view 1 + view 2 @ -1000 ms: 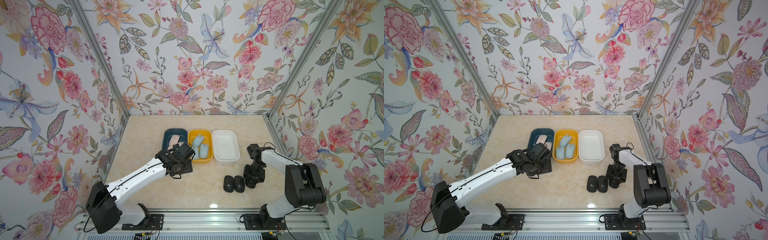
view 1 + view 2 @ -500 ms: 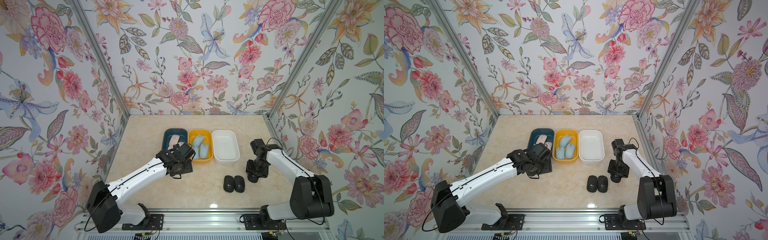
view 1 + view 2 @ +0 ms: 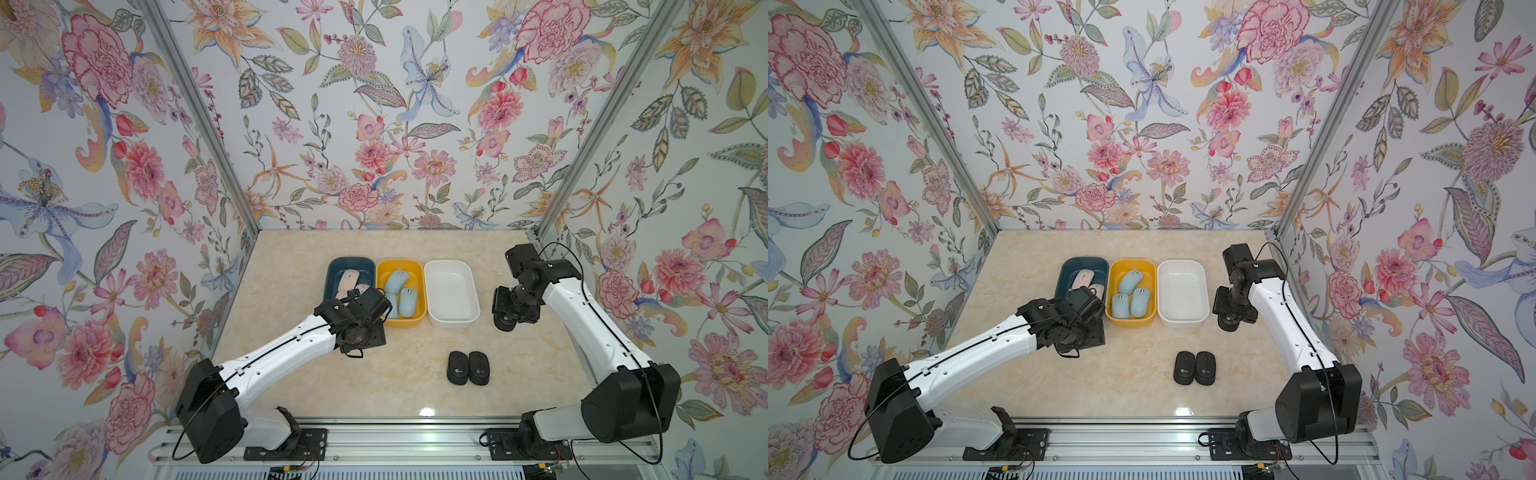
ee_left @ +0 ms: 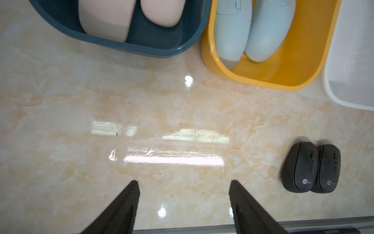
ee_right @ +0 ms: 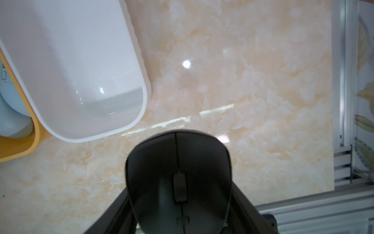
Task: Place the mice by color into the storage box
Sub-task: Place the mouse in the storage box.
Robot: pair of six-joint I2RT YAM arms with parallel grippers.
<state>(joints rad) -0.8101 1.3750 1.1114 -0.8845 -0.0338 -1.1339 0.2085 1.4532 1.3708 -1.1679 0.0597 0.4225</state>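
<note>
Three bins stand in a row: a dark blue bin point(image 3: 332, 266) holding pale pink mice point(image 3: 348, 279), a yellow bin point(image 3: 400, 262) holding light blue mice point(image 3: 397, 282), and a white bin point(image 3: 451, 291) with nothing in it. Two black mice point(image 3: 457, 368) point(image 3: 478, 368) lie side by side on the table nearer the front. My right gripper point(image 5: 180, 202) is shut on a third black mouse point(image 5: 178, 162), held above the table just right of the white bin's near corner point(image 5: 139, 113). My left gripper point(image 4: 184, 182) hangs open over bare table in front of the blue bin point(image 4: 153, 50).
The marble tabletop point(image 3: 291, 374) is walled by flowered panels on three sides. A metal rail point(image 3: 374, 436) runs along the front edge. The left arm point(image 3: 282, 353) stretches diagonally across the front left of the table.
The right gripper has lifted the black mouse from beside the other two and carried it back to the right side of the white bin. The left arm has stayed still.
</note>
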